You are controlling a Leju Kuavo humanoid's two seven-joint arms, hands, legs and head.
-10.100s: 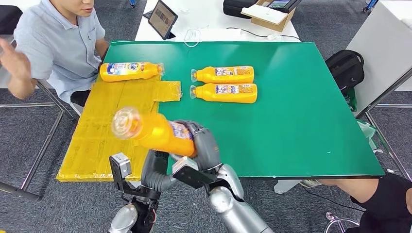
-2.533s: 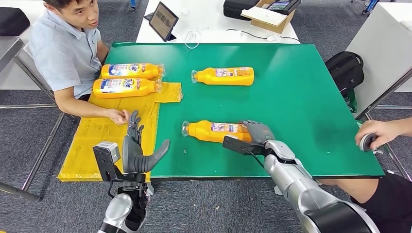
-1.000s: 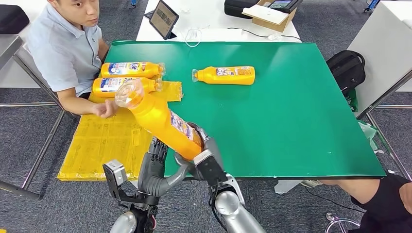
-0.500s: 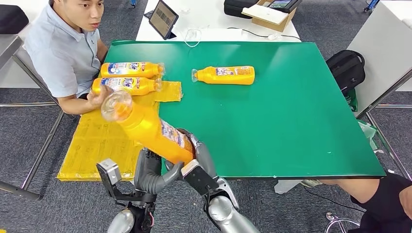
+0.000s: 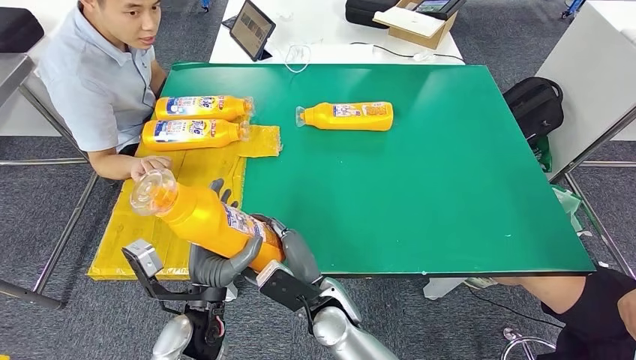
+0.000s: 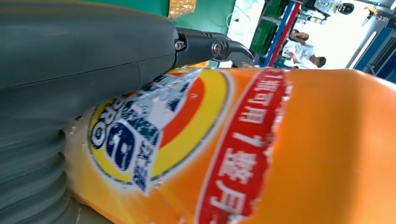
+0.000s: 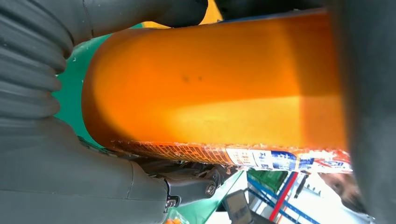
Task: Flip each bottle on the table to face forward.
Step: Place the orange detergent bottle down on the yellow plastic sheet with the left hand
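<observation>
Your held bottle (image 5: 206, 220) is off the table, up over the near-left corner, above the yellow mat (image 5: 146, 225). Long axis runs diagonal: clear cap end up and out toward the person's hand (image 5: 150, 165), base end down toward the robot's body. Cap looks close to that hand; can't tell if touching.

R hand (image 5: 289, 255) is wrapped round the base end, fingers closed on the bottle from the table side. L hand (image 5: 217, 259) cups the mid-body from underneath, thumb across the front, fingertips poking up behind. So both hands grip the same bottle, L nearer the label, R nearer the base. L wrist cam: label (image 6: 154, 126) right against the palm, no thumb lying over it. R wrist cam: plain orange side (image 7: 219, 79) faces the palm, label strip along one edge.

Judgement: a mid-air handover or roll between hands. The next move turns on the roll about that long axis, so watch which way the label ends up.

Others: two bottles w/ blue labels up, side by side at far left, (image 5: 199, 107) and (image 5: 193, 132), near the person. One more (image 5: 346, 116) lies alone mid-table, cap to the left, well apart from both hands; prob. next, R arm's side.
</observation>
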